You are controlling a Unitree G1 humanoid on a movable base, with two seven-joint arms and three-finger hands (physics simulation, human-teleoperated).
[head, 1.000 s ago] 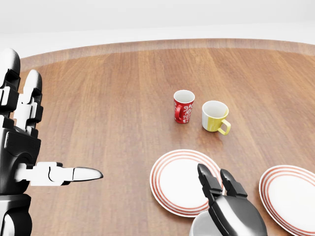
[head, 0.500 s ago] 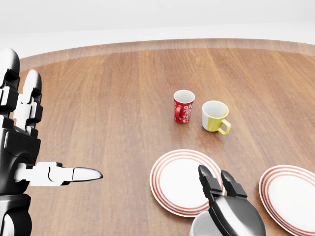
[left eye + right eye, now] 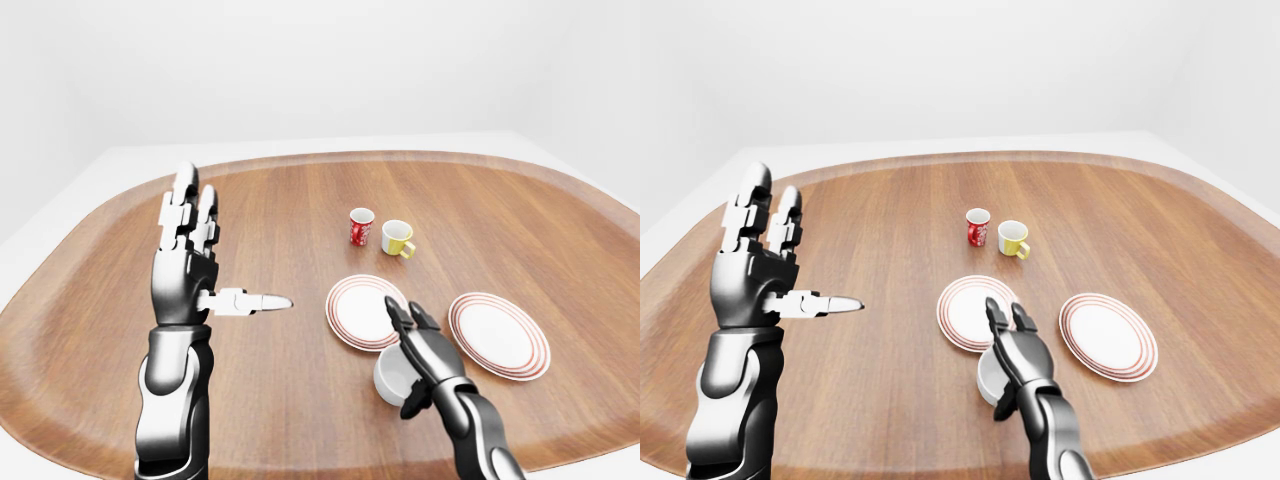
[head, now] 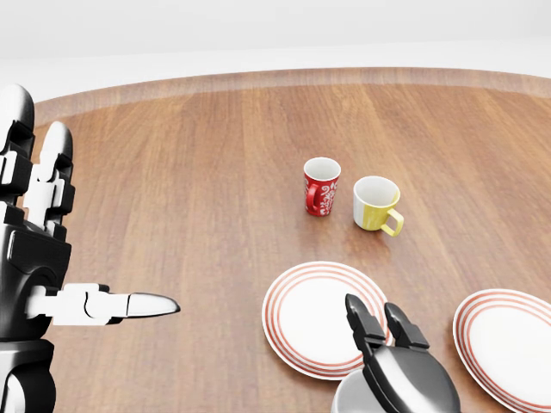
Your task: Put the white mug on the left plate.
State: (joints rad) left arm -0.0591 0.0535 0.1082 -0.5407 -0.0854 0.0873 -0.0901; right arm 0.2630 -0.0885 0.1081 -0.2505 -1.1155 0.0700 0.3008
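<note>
White mug (image 3: 392, 376): sitting on the bench (image 3: 300, 210) near its bottom edge in the left-eye view, just below the left plate (image 3: 362, 310), opening facing up, not on the plate.
Right hand (image 3: 420, 350): reaching over the mug, fingers (image 3: 400, 317) pointing out over the left plate's lower rim and thumb hanging down beside the mug wall; spread, not clasping the mug.
Left hand (image 3: 190, 265): hanging raised above the bench's left part, fingers pointing up and thumb sticking out sideways; spread, gripping nothing.
Right plate (image 3: 498, 334): lying beside the left plate, apart from it.
Red mug (image 4: 321, 186): standing near the bench's middle, just beside the yellow mug (image 4: 375, 205).
</note>
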